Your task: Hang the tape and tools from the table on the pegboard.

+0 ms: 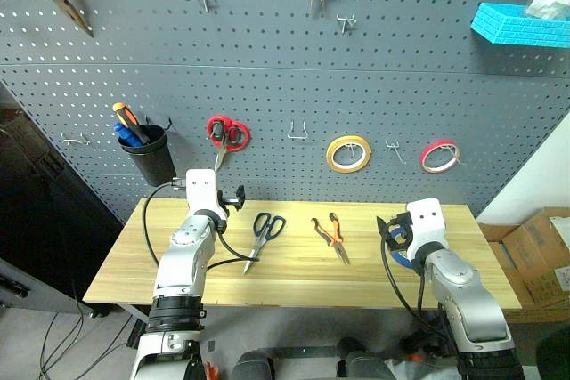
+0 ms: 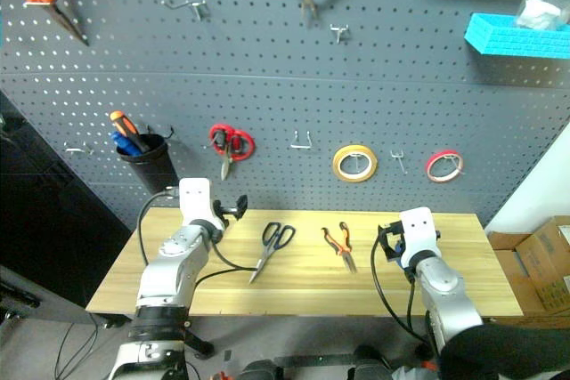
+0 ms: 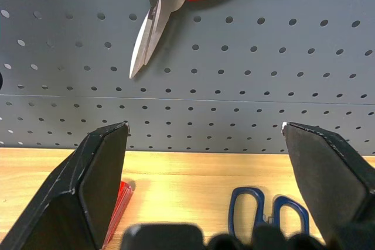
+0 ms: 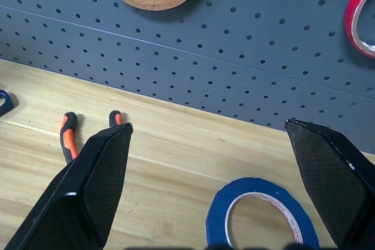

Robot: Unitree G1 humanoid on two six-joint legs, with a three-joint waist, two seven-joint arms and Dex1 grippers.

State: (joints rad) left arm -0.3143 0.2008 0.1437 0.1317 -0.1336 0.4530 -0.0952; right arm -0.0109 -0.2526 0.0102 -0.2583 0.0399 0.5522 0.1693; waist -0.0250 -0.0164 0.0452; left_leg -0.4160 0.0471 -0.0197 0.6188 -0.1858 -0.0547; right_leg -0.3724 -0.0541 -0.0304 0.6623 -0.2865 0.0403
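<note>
Table (image 1: 294,278): blue tape (image 4: 261,212) half-hidden behind right gripper (image 1: 393,230).

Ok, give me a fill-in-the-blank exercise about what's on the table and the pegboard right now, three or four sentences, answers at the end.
1. The pliers on the table have black and ____ handles.
2. On the pegboard, the roll hanging between the red-handled scissors and the red roll is ____.
3. The blue tape lies flat in front of the ____ end effector.
4. Both end effectors' fingers stand ____.

Missing words: orange; yellow; right; open
</note>
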